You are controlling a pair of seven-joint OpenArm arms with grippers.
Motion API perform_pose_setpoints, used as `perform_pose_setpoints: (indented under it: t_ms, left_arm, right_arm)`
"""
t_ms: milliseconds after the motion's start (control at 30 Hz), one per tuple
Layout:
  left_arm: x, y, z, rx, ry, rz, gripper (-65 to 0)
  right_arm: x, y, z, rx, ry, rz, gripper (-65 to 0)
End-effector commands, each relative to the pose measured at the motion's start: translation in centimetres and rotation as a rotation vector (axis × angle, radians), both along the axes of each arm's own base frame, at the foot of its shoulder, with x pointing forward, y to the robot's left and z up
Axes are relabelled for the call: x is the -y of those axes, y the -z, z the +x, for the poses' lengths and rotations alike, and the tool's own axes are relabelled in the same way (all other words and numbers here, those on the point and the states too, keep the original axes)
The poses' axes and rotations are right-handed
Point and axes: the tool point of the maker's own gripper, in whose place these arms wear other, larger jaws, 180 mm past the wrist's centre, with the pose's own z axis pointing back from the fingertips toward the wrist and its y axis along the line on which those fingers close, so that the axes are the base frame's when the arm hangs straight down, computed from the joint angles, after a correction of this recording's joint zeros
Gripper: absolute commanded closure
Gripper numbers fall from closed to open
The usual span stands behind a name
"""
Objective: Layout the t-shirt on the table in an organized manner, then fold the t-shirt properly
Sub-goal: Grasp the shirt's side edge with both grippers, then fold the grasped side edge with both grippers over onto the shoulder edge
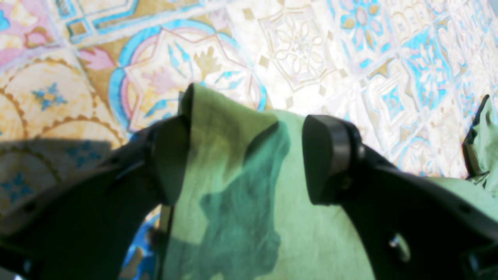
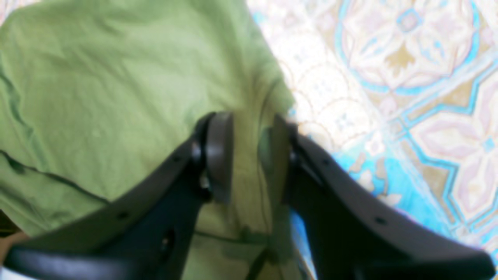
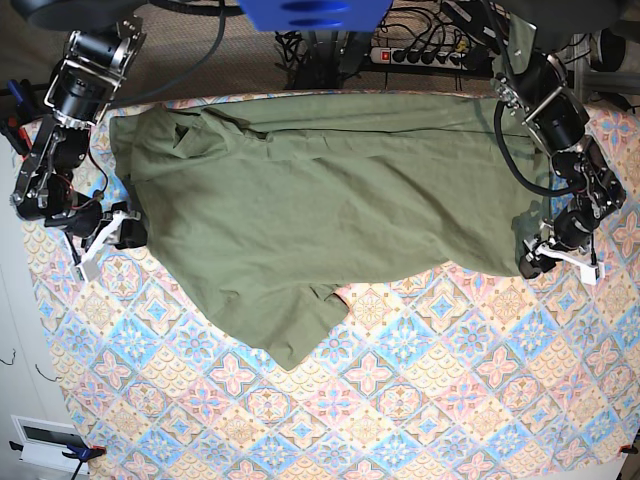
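The table (image 3: 400, 400) carries the t-shirt (image 3: 300, 210), spread across its far half. The left gripper (image 1: 245, 155) stands wide open astride the shirt's edge — gripping nothing. The right gripper (image 2: 249, 155) — half-closed — hovers over the opposite edge.

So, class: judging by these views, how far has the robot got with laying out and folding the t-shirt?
Done: the t-shirt lies mostly spread on the table.
In hand: nothing; the right gripper hovers over one edge; the left gripper's open jaws straddle the opposite edge.
Left: a lower corner hangs crumpled, wrinkles remain, and no fold is made.
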Motion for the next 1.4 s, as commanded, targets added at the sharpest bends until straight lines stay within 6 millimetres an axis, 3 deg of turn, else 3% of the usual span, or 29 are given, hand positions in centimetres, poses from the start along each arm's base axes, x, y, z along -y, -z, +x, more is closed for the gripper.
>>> perform_pose_setpoints:
  t_ms: [0, 100, 167, 233, 367, 433, 633, 767, 1000, 1167, 1367]
  left_arm:
    - [-0.8, -0.7, 0.4, 0.002, -0.013, 0.012, -44.6]
    - [-1.5, -0.2, 0.0, -0.032, -0.075, 0.003, -44.1]
    - [-1.4, 0.2, -0.3, -0.051, -0.08, 0.0, -39.6]
    - [-1.0, 0.7, -0.5, -0.067, -0.064, 0.004, -31.3]
    - [2.9, 2.6, -0.7, -0.146, 0.103, 0.061, -8.6]
    - [4.0, 3.1, -0.8, -0.165, 0.149, 0.074, -0.6]
    - [4.4, 3.0, -0.7, -0.155, 0.165, 0.073, 0.0]
    - [4.8, 0.8, 0.4, -0.067, 0.188, 0.058, 0.0]
    - [5.0, -1.8, -0.2, -0.019, 0.24, 0.125, 0.0]
    - [5.4, -3.3, -0.9, 0.032, 0.257, 0.143, 0.0]
    - [3.3, -4.2, -1.7, 0.063, 0.179, 0.128, 0.0]
  right_arm:
    - [0.6, -2.4, 1.8, 0.081, 0.006, -0.004, -17.3]
    - [0.7, -2.0, 1.7, 0.068, 0.011, 0.005, -17.3]
    - [0.7, -1.7, 1.6, 0.06, 0.014, 0.01, -17.3]
    - [0.7, -1.7, 1.6, 0.06, 0.014, 0.01, -17.3]
    - [0.7, -1.7, 1.6, 0.06, 0.014, 0.01, -17.3]
    - [0.7, -1.7, 1.6, 0.06, 0.014, 0.01, -17.3]
    - [1.7, -1.9, 2.5, 0.042, 0.007, -0.089, -17.7]
    - [1.3, -2.2, 4.1, 0.03, -0.053, -0.207, -17.8]
    - [-1.6, -4.4, 8.7, 0.15, -0.187, -0.374, -17.8]
    - [-3.3, -2.0, 9.5, 0.123, -0.249, -0.369, -21.0]
    - [-4.4, 1.0, 9.4, 0.088, -0.265, -0.306, -24.6]
